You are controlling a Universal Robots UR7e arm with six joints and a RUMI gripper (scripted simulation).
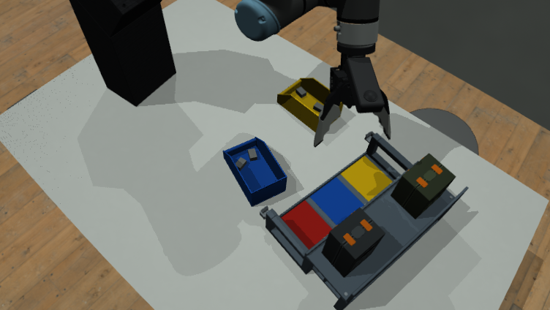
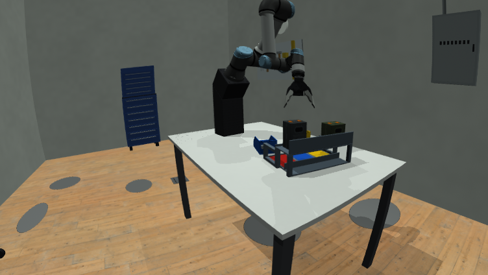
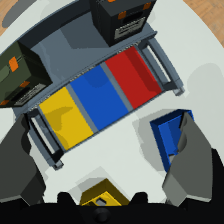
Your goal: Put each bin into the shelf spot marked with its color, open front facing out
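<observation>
A blue bin (image 1: 254, 169) with two grey parts lies on the table left of the shelf; it also shows in the wrist view (image 3: 169, 137). A yellow bin (image 1: 306, 101) with two grey parts lies farther back, partly behind my gripper; its edge shows at the bottom of the wrist view (image 3: 102, 195). The grey shelf (image 1: 358, 208) has red (image 1: 306, 222), blue (image 1: 336, 199) and yellow (image 1: 366, 177) marks, all bare. My gripper (image 1: 352, 134) hangs high above the table between the yellow bin and the shelf, open and empty.
Two dark cases with orange latches (image 1: 352, 240) (image 1: 423, 183) stand on the shelf's top board. The black robot pedestal (image 1: 125, 46) stands at the table's back left. The table edges are close to the shelf on the right.
</observation>
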